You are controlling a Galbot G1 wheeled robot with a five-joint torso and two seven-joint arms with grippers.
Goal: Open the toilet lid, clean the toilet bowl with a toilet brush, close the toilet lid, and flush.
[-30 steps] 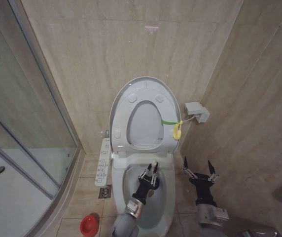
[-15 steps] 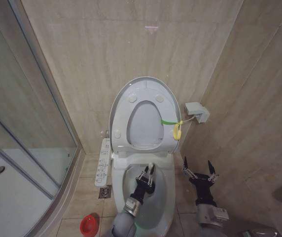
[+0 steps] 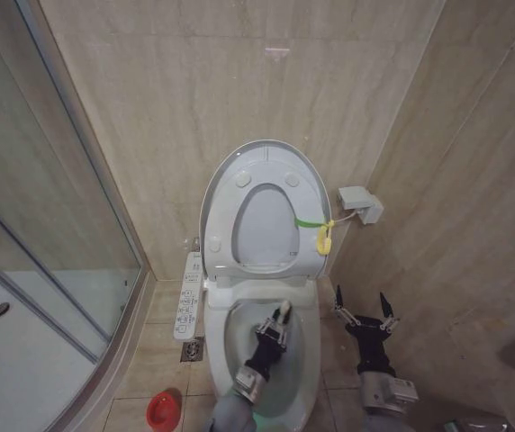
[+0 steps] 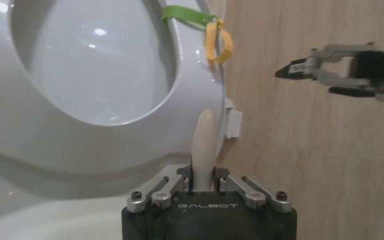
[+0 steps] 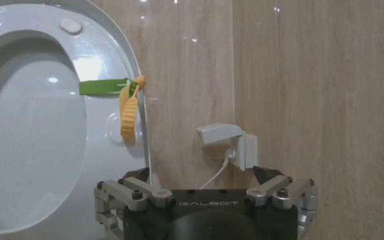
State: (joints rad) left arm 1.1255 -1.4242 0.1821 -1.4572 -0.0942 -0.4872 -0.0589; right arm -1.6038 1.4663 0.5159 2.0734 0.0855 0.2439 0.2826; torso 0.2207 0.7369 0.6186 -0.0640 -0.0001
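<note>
Left jaws: pinching the toilet brush handle, over the toilet bowl.
Right jaws: spread, idle beside the bowl.
Toilet lid: upright beyond the jaws.
Progress: lid opened, scrubbing underway; closing, flushing remain.

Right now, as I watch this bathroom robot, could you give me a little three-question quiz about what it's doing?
1. True or false: the toilet lid is raised against the wall.
2. Which gripper holds the toilet brush by its pale handle: A) the left gripper, or B) the right gripper?
3. Fill in: the gripper with the brush is over the toilet ____, while the red holder sits on the floor.

Key: 1. True. 2. A; the right one waits open beside the toilet. 3. bowl.
</note>
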